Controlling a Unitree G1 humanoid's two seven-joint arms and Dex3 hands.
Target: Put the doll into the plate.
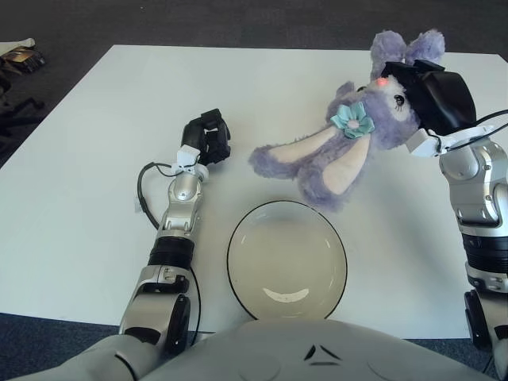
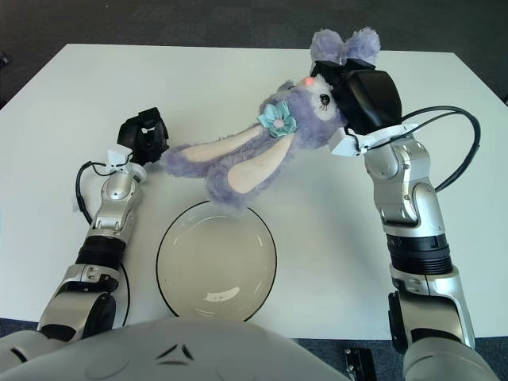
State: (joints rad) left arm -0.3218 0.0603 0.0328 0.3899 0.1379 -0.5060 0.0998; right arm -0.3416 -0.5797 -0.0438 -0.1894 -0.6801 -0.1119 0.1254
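The right hand [image 2: 357,91] is squeezing the purple bunny doll [image 2: 262,147] by its body, up above the table [image 1: 95,143]. Its long ears are hanging toward the plate [image 1: 286,259], below and left. The left hand [image 1: 208,139] is curled nearby, holding nothing.

White worktop [image 1: 95,143], round cream plate with dark rim [image 1: 287,259] lying on it, near edge, between the two hands

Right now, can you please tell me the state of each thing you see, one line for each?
Doll: held up by the right hand, long ears hanging toward the plate.
Plate: on the table, nothing in it.
Right hand: closed on the doll's body.
Left hand: curled, holding nothing, left of the doll.
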